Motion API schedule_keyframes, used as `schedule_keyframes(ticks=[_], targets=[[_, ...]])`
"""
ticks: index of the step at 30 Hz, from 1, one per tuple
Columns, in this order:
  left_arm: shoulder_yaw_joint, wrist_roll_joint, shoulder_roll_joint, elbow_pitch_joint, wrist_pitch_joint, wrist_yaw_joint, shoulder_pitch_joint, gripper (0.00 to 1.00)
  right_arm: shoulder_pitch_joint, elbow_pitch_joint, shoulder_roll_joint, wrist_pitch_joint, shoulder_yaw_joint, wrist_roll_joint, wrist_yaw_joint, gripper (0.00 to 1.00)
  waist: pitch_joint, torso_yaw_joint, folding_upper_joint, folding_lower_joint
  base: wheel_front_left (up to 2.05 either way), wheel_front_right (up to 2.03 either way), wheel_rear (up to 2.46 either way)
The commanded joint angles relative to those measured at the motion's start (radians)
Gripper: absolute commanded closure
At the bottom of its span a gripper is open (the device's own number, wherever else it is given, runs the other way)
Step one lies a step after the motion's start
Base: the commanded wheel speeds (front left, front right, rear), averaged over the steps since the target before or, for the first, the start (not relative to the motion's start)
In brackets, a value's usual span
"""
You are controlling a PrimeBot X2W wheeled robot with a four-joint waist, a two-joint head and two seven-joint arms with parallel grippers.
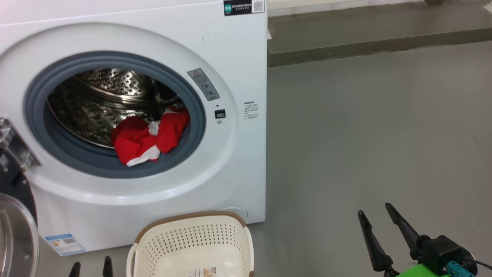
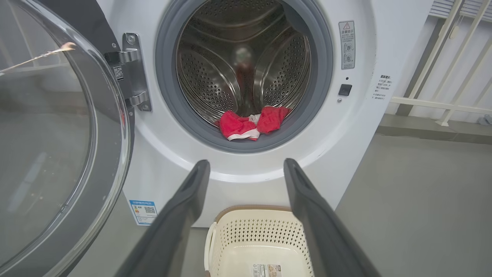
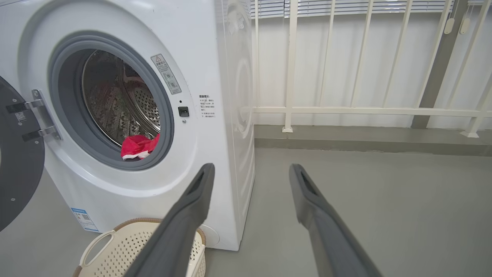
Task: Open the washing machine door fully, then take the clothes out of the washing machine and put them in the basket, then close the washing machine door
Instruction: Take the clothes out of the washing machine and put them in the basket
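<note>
Head view: the washing machine door (image 1: 17, 227) hangs wide open at 8 o'clock. The clothes (image 1: 148, 138) lie at 9 o'clock, in the mouth of the washing machine (image 1: 238, 57). The basket (image 1: 184, 217) sits at 6 o'clock, no clothes in it. The right tool (image 1: 373, 209), at 4 o'clock, is apart.

Left wrist view: the left tool (image 2: 246, 163) is apart too, with the clothes at 12 o'clock from its tips.

Right wrist view: the clothes are at 9 o'clock.

Taking them out looks next. A tool must reach in and pinch the cloth.
</note>
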Motion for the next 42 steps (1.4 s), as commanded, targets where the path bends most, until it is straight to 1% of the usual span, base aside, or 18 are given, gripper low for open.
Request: schedule_keyframes(ticks=[1,10,31,42], targets=[[0.037,0.001,0.004,-0.03,-0.012,-0.005,-0.031,0.0,-0.041,-0.023,-0.011,-0.006,0.025,0.016,0.006,0.0,0.001,0.001,0.0,0.0,1.28,-1.28,0.0],[0.035,0.008,-0.003,-0.049,-0.012,-0.009,-0.026,0.0,-0.045,-0.02,-0.011,-0.006,0.028,0.019,0.006,0.0,0.005,0.001,0.0,0.0,0.68,-0.68,0.0],[0.037,0.011,-0.01,-0.068,-0.012,0.006,-0.019,0.0,-0.049,-0.018,-0.013,-0.006,0.03,0.021,0.006,0.0,0.011,-0.003,0.0,0.0,0.0,0.0,0.0],[0.029,0.01,-0.008,-0.075,-0.012,0.004,-0.033,0.0,-0.048,-0.026,-0.009,-0.006,0.019,0.023,0.006,0.0,0.032,0.016,0.0,0.0,0.0,0.0,0.0]])
